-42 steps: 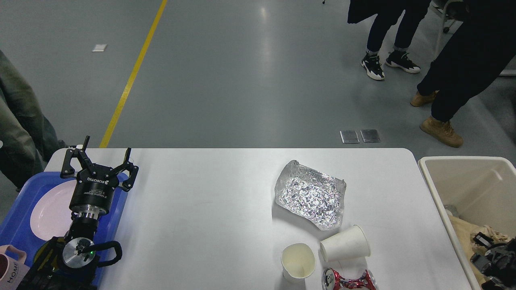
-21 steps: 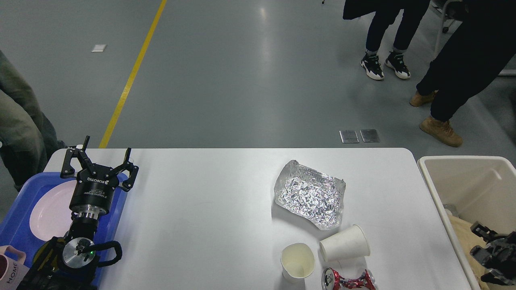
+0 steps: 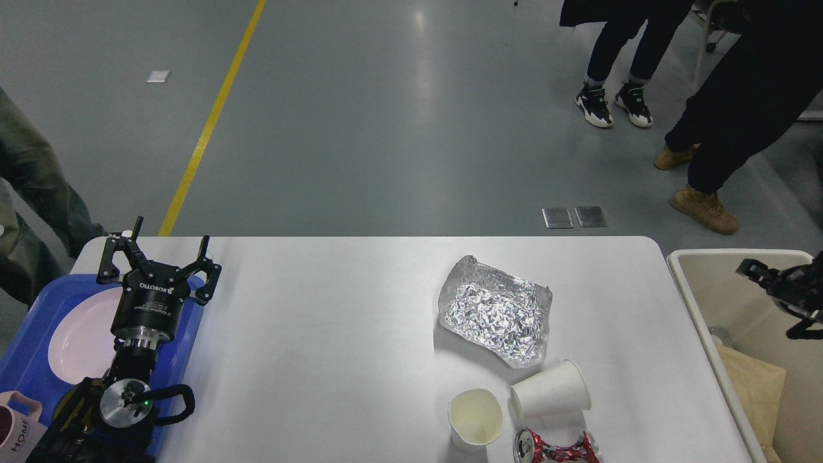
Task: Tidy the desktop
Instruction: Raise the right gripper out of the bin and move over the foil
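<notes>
Desktop (image 3: pixel 334 334): large white matte tabletop with rounded far corners, filling the near half of the head view, with grey floor beyond its far edge. Left gripper (image 3: pixel 159 259): black, fingers spread wide apart and holding nothing, poised over the left end of the desktop at the right rim of the blue tray. Blue tray (image 3: pixel 37 302): plastic, at the near-left corner of the desktop, carrying a pale pink plate (image 3: pixel 80 337) partly hidden behind the left arm. Pink mug (image 3: pixel 16 431): at the near-left edge of the view, cut off by the frame, lettering on its side. Crumpled foil sheet (image 3: pixel 495 316): silver, lying flat right of the desktop's centre. Paper cup on its side (image 3: pixel 551 391): white, just near of the foil, mouth toward the right. Upright paper cup (image 3: pixel 476 419): white, empty, just left of the tipped one. Crushed red can (image 3: pixel 556 447): at the near edge, just near of the two cups, partly cut off. Beige bin (image 3: pixel 714 302): plastic, standing off the right end of the desktop, with brown paper (image 3: pixel 755 386) inside. Right gripper (image 3: pixel 781 299): dark, above the bin at the right edge of the view, partly cut off; whether its jaws are open or closed cannot be told. Legs and shoes of people stand on the floor far right; another person stands at the left edge.
</notes>
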Robot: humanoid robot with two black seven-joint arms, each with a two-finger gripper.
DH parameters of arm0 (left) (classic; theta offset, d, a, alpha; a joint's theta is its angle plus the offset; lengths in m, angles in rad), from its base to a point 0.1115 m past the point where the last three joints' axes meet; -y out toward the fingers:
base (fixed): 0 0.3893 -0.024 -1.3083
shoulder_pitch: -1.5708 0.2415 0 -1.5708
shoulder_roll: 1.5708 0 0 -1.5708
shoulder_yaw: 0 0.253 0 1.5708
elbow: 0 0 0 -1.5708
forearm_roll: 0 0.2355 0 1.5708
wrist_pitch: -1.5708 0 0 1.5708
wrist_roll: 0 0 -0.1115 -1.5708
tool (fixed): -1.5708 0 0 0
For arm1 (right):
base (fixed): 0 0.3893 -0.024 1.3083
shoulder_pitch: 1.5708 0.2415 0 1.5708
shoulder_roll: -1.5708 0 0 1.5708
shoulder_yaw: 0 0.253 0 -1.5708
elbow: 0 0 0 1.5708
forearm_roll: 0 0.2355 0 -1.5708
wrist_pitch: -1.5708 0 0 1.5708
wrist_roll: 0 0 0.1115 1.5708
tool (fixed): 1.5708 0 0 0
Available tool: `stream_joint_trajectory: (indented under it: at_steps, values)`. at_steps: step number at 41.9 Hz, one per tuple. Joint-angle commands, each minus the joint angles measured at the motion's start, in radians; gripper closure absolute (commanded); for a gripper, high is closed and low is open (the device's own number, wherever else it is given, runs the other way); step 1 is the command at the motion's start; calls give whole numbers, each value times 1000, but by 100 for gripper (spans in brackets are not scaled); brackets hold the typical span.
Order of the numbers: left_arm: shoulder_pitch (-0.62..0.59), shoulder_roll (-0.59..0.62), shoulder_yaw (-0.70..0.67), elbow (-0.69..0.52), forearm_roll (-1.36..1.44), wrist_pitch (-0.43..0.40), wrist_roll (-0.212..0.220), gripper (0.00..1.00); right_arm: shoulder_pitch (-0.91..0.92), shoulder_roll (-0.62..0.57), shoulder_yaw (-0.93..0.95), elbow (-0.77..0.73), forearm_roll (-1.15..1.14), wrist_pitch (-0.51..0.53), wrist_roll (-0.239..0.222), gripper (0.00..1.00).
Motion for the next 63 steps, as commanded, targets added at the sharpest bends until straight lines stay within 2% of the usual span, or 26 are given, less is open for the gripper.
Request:
stream_joint_trajectory:
  at_steps: [1,5,9,12,13,19,32,36,52,58,63]
  values:
    - [0,0,0,0,0,0,0,3,244,22,-122,198,0,66,-1,0]
    - [0,0,0,0,0,0,0,3,397,49,-163,313,-1,112,-3,0]
    - [0,0,0,0,0,0,0,3,595,93,-202,434,0,232,-9,0]
    - [0,0,0,0,0,0,0,3,715,147,-226,491,0,342,-11,0]
    - [1,0,0,0,0,0,0,3,779,168,-223,517,2,417,-11,0]
    - [1,0,0,0,0,0,0,3,998,217,-211,615,14,626,-11,0]
    - [1,0,0,0,0,0,0,3,1307,312,-119,884,17,793,-11,0]
    - [1,0,0,0,0,0,0,3,1325,323,-73,947,16,796,-11,0]
    - [1,0,0,0,0,0,0,3,1310,332,-67,952,19,793,-9,0]
    - [1,0,0,0,0,0,0,3,1295,334,-49,939,20,757,-8,0]
    - [1,0,0,0,0,0,0,3,1261,340,-29,927,19,688,-8,0]
